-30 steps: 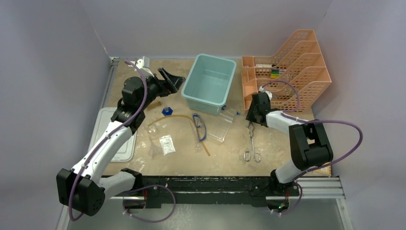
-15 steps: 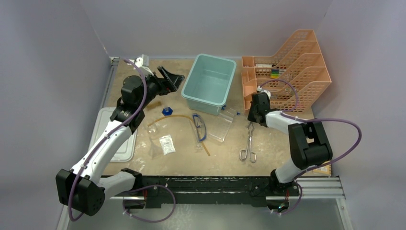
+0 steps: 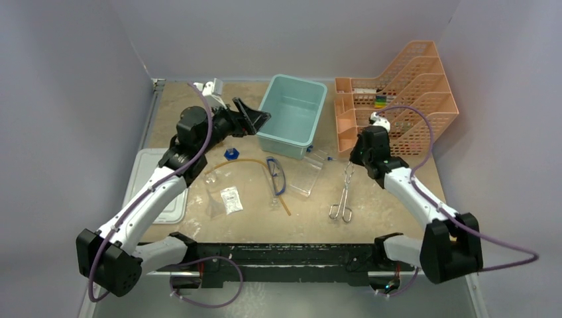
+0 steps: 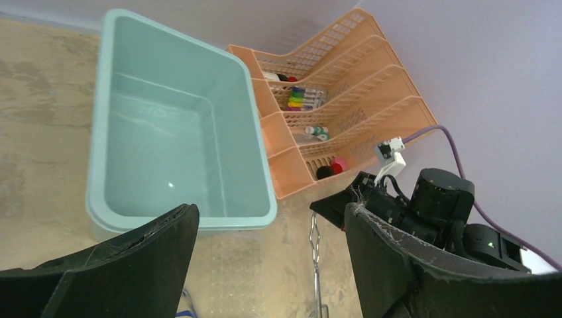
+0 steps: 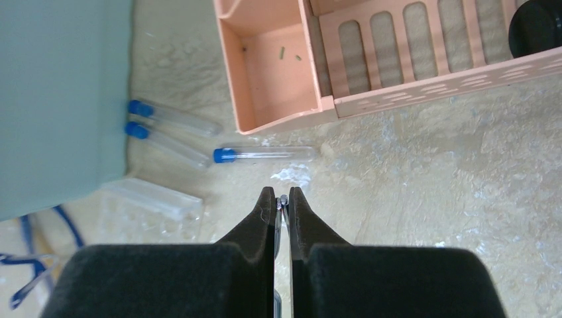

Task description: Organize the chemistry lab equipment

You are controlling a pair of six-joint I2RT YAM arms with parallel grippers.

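My right gripper (image 3: 354, 161) is shut on the tip of the metal tongs (image 3: 343, 195); the tip shows between the pads (image 5: 283, 199). The tongs' ring handles trail toward the table's front. My left gripper (image 3: 256, 119) is open and empty above the left rim of the teal bin (image 3: 265, 109). Blue-framed goggles (image 3: 276, 175), an amber tube (image 3: 245, 161), small packets (image 3: 230, 199) and a clear rack (image 3: 308, 173) lie on the table. Three blue-capped tubes (image 5: 262, 154) lie beside the rack (image 5: 156, 199). The left wrist view shows the tongs (image 4: 315, 262) and the bin (image 4: 99, 132). I see no brush.
An orange mesh tiered tray (image 3: 397, 99) stands at the back right, holding markers and small items (image 4: 301, 99). A white lid (image 3: 149, 189) lies at the left edge. A blue cap (image 3: 230, 153) lies near the amber tube. Grey walls enclose the table.
The right arm's elbow has swung out to the right while the gripper has closed on the tongs, which shifted slightly. The left gripper has moved right, toward the teal bin.
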